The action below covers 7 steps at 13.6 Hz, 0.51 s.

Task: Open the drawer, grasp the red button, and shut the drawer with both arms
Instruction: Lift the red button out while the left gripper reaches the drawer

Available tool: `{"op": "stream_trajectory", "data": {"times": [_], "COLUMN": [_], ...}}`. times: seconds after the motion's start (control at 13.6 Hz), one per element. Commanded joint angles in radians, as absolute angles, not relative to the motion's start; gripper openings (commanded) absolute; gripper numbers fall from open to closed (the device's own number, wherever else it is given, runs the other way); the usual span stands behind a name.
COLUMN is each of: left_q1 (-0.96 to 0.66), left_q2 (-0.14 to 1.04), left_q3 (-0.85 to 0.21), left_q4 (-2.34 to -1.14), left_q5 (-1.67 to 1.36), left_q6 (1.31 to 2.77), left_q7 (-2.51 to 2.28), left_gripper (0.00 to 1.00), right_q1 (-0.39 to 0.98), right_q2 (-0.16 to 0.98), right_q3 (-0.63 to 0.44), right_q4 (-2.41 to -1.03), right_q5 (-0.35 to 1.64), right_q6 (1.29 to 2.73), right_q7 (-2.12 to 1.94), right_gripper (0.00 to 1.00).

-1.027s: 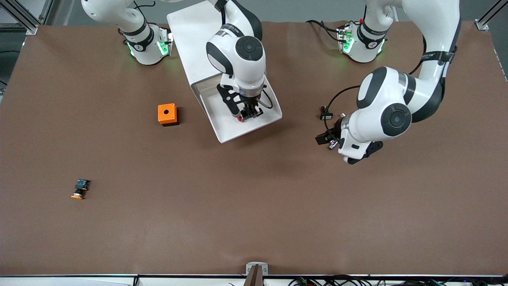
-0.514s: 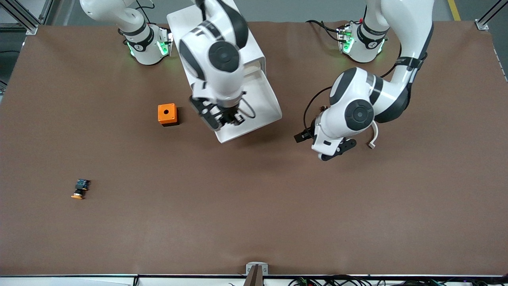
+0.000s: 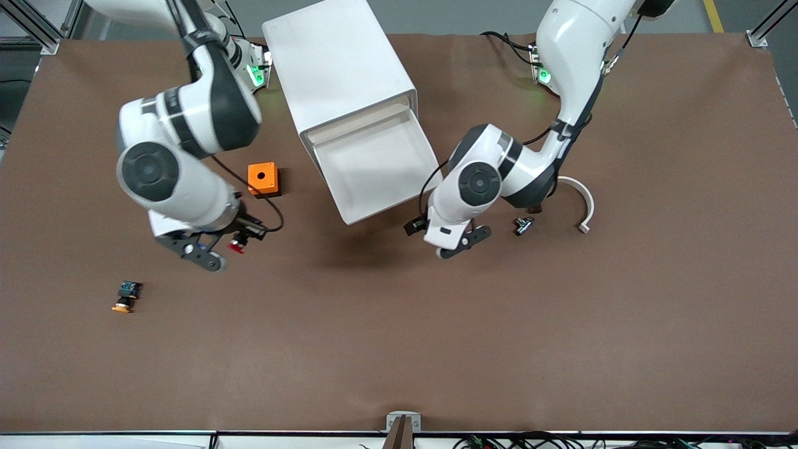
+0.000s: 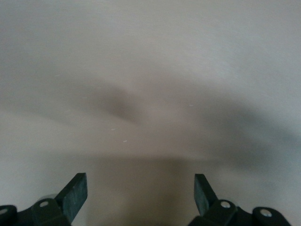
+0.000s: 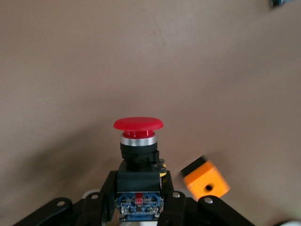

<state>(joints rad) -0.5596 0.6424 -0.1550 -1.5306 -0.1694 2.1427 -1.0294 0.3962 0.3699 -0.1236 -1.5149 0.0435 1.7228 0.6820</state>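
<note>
Button (image 5: 138,141) carried out of the drawer (image 3: 374,171) since earlier, clamped in right hand (image 3: 237,242) over worktop (image 3: 374,324) | left hand (image 4: 140,195) spread apart beside drawer | orange box (image 3: 262,179) close by | no writing readable

the left gripper (image 3: 436,240) is mostly hidden under its own wrist in the front view. the left wrist view shows only blurred pale surface. the orange box (image 5: 206,179) is smeared, and a blue part (image 5: 282,3) is cut off at the frame edge.

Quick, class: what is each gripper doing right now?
Left gripper: open, empty, beside the drawer.
Right gripper: shut on the button, over the table.
</note>
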Motion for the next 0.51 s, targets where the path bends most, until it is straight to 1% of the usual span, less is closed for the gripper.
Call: {"op": "stream_trajectory", "data": {"times": [0.0, 0.22, 0.37, 0.44], "left_q1": [-0.621, -0.676, -0.687, -0.693], "left_q2": [0.672, 0.69, 0.687, 0.684], "left_q3": [-0.152, -0.152, -0.155, -0.173], "left_q4": [-1.468, -1.468, -1.468, -1.47], "left_q5": [-0.075, -0.074, -0.081, -0.087], "left_q6": [2.125, 2.126, 2.126, 2.125], "left_q7": [-1.029, -1.048, -1.055, -1.063], "left_gripper": [1.0, 1.0, 1.0, 1.0], "right_q1": [0.269, 0.158, 0.103, 0.077], "right_q2": [0.35, 0.36, 0.405, 0.428], "right_q3": [-0.103, -0.104, -0.104, -0.104], "right_q4": [-1.63, -1.736, -1.749, -1.749], "right_q5": [0.055, 0.055, 0.052, 0.051], "right_q6": [1.842, 2.018, 2.092, 2.121], "right_q7": [0.417, 0.194, 0.106, 0.074], "right_gripper": [0.0, 0.0, 0.0, 0.0]}}
